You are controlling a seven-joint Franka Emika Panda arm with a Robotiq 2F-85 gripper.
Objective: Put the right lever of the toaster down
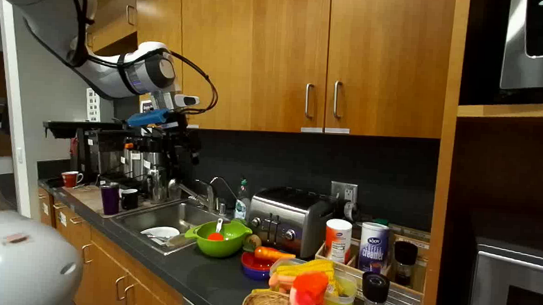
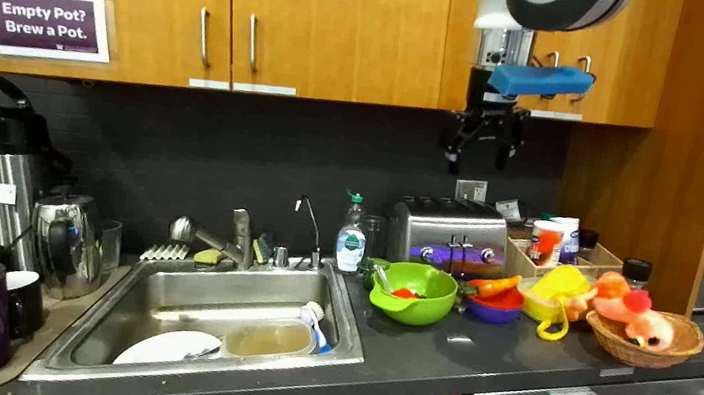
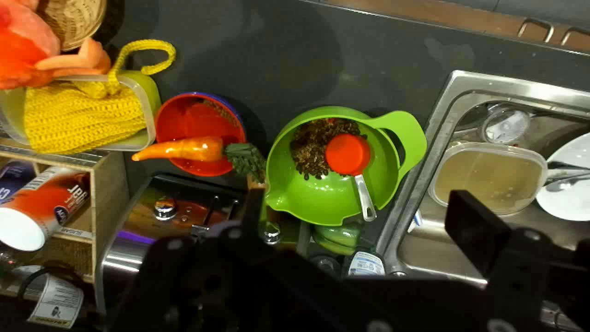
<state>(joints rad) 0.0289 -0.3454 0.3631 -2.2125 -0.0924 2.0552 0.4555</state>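
Note:
The shiny silver toaster [image 1: 280, 211] stands against the dark backsplash; it also shows in an exterior view [image 2: 449, 230] and, partly hidden by my gripper, in the wrist view [image 3: 126, 251]. Two thin dark levers sit side by side on its front between two knobs. The right lever [image 2: 467, 244] and left lever [image 2: 453, 243] both look raised, at about equal height. My gripper [image 2: 479, 162] hangs well above the counter, apart from the toaster, fingers pointing down. It is open and empty; its fingers stand wide apart in the wrist view [image 3: 359, 203].
A green bowl [image 2: 412, 309] with a red scoop and a red bowl [image 2: 494, 301] with a toy carrot stand before the toaster. A soap bottle [image 2: 350, 243] and the sink [image 2: 344, 337] lie to one side. A wooden organizer [image 2: 606, 266] with canisters stands on the other.

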